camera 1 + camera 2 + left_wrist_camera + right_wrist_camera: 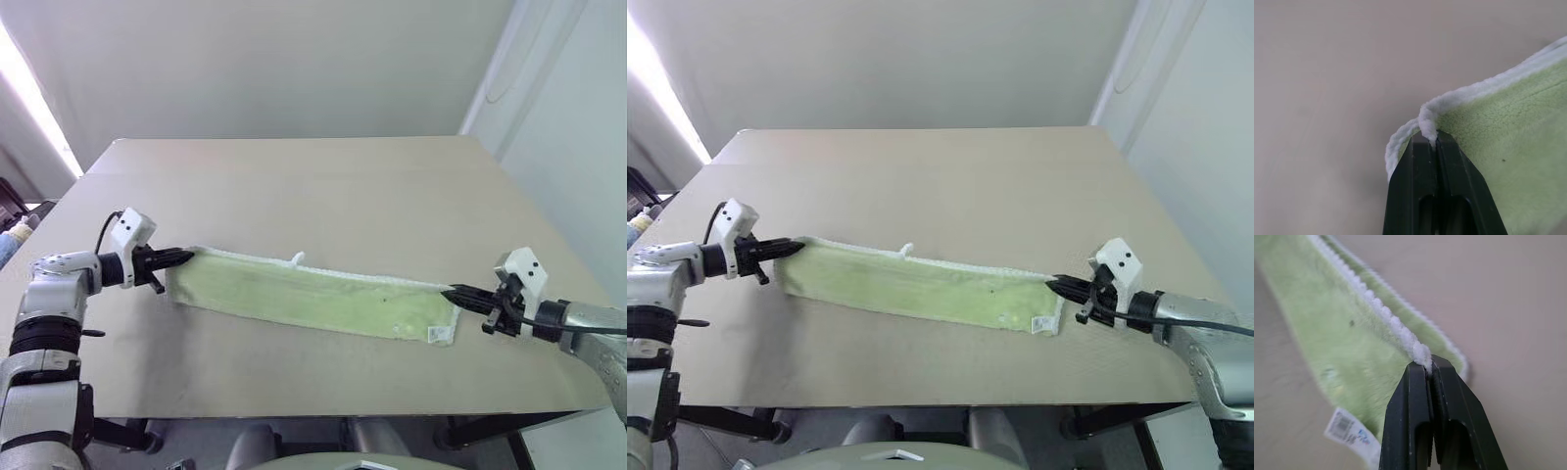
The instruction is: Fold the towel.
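The towel point(304, 299) is a pale lime-green cloth with white stitched edges, stretched in a long band across the near half of the table. A small white loop point(298, 258) sticks up from its far edge and a white label point(435, 334) hangs at its right end. My left gripper point(186, 257) is shut on the towel's left corner point(1427, 120). My right gripper point(453, 292) is shut on the white edge at the right corner point(1420, 352). A small dark spot point(1352, 323) shows on the green pile. The held edge is lifted a little, with the rest hanging down to the table.
The beige table point(323, 186) stretches beyond the towel to a pale wall. Its front edge point(323, 409) runs close below the towel. A bright window strip point(29, 98) lies at the far left.
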Robot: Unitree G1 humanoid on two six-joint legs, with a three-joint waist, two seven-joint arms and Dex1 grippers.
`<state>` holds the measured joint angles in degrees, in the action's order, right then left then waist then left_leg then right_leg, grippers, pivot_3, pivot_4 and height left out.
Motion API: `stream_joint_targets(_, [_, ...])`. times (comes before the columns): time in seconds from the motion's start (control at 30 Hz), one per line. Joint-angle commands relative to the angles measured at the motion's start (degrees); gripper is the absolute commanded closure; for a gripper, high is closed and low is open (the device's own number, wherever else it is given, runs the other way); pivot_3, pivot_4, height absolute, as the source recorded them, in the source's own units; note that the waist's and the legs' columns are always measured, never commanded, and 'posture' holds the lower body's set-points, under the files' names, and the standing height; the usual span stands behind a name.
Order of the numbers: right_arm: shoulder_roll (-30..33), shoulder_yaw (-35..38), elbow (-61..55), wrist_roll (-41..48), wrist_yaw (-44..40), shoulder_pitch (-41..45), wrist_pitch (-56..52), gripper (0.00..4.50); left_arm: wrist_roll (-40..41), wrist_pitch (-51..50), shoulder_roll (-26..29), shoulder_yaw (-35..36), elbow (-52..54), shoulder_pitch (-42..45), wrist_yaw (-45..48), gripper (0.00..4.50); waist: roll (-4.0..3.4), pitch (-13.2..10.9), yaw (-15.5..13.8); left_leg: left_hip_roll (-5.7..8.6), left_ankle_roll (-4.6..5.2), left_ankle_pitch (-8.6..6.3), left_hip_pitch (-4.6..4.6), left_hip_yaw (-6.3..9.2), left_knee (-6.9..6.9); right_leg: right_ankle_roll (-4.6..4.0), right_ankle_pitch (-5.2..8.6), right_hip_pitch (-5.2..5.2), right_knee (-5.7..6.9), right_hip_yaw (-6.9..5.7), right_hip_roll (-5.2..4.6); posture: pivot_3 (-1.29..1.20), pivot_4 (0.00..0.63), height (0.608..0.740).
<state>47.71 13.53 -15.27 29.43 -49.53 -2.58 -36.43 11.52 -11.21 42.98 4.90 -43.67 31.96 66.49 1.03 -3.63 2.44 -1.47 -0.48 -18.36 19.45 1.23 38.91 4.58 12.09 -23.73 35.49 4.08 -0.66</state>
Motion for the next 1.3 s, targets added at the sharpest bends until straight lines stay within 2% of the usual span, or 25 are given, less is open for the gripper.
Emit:
stream_joint_targets(0.03, [-0.7, -2.7, 1.5, -2.6, 2.0, 3.0, 0.3, 4.48, -2.2, 3.5, -0.3, -0.6, -3.8, 3.4, -2.0, 4.50, 0.00, 0.0, 0.0, 0.00, 0.00, 0.00, 0.00, 0.00, 0.00, 0.00, 0.00, 0.00, 0.00, 0.00, 0.00, 0.00, 0.000, 0.712])
stream_joint_targets(0.4, [-4.1, -7.9, 7.4, -6.8, 4.7, 9.3, 0.9, 4.48, -4.5, 9.0, -3.0, -1.0, -12.4, 7.6, -6.1, 4.50, 0.01, 0.0, 0.0, 0.04, 0.00, 0.00, 0.06, -0.01, -0.01, -0.01, -0.01, -0.05, 0.04, 0.04, 0.00, 0.00, 0.000, 0.712])
stream_joint_targets(0.77, [-5.8, -10.1, 14.6, -10.3, 5.4, 14.4, 0.8, 4.48, -6.9, 8.4, -4.2, -2.3, -15.6, 9.1, -6.9, 4.50, 0.00, 0.0, 0.0, 0.05, 0.01, 0.00, 0.07, 0.00, -0.01, -0.02, -0.03, -0.07, 0.09, 0.06, 0.01, 0.00, 0.000, 0.712])
stream_joint_targets(0.9, [-6.6, -10.7, 15.5, -11.4, 6.2, 15.0, 1.0, 3.49, -7.2, 9.4, -4.3, -2.2, -15.9, 9.1, -6.8, 3.51, 0.01, 0.0, 0.1, 0.07, 0.01, 0.00, 0.06, 0.00, 0.00, -0.02, -0.03, -0.07, 0.10, 0.07, 0.00, 0.00, 0.000, 0.712])
stream_joint_targets(1.07, [-8.0, -9.6, 16.6, -11.6, 7.9, 16.4, 1.2, 1.63, -8.4, 10.1, -4.1, -2.8, -16.5, 9.1, -7.0, 1.71, 0.01, 0.0, 0.1, 0.07, 0.01, 0.00, 0.02, 0.00, 0.00, -0.03, -0.02, -0.09, 0.20, 0.08, 0.01, 0.00, 0.000, 0.712])
stream_joint_targets(1.17, [-7.9, -5.9, 15.8, -9.2, 8.9, 17.0, -1.0, 0.62, -8.5, 10.5, -3.8, -1.3, -18.6, 11.2, -11.5, 0.73, 0.02, 0.0, 0.0, 0.07, 0.01, 0.00, 0.04, 0.00, 0.00, -0.03, -0.02, -0.11, 0.23, 0.08, 0.01, 0.00, 0.000, 0.712])
stream_joint_targets(1.2, [-8.0, -4.2, 15.6, -7.9, 9.7, 17.5, -2.4, 0.21, -8.0, 10.7, -3.6, -0.7, -19.2, 12.0, -12.3, 0.69, 0.02, 0.0, -0.1, 0.07, 0.01, 0.00, 0.06, 0.01, 0.02, -0.03, -0.02, -0.13, 0.24, 0.08, 0.01, 0.00, 0.000, 0.712])
stream_joint_targets(1.23, [-8.2, -2.0, 15.7, -6.1, 10.5, 18.1, -4.8, 0.04, -7.5, 10.3, -3.2, -0.1, -19.6, 12.8, -12.3, 0.69, 0.02, 0.0, -0.1, 0.08, 0.01, 0.00, 0.08, 0.01, 0.03, -0.02, -0.02, -0.14, 0.24, 0.08, 0.01, 0.00, 0.000, 0.712])
stream_joint_targets(1.3, [-8.7, 2.9, 15.4, -0.8, 11.6, 19.5, -12.1, 0.04, -6.7, 10.1, -2.4, 1.0, -20.0, 14.2, -12.3, 0.69, 0.03, 0.0, 0.0, 0.11, 0.01, 0.00, 0.10, 0.01, 0.06, -0.02, -0.03, -0.16, 0.26, 0.11, -0.01, 0.00, 0.000, 0.712])
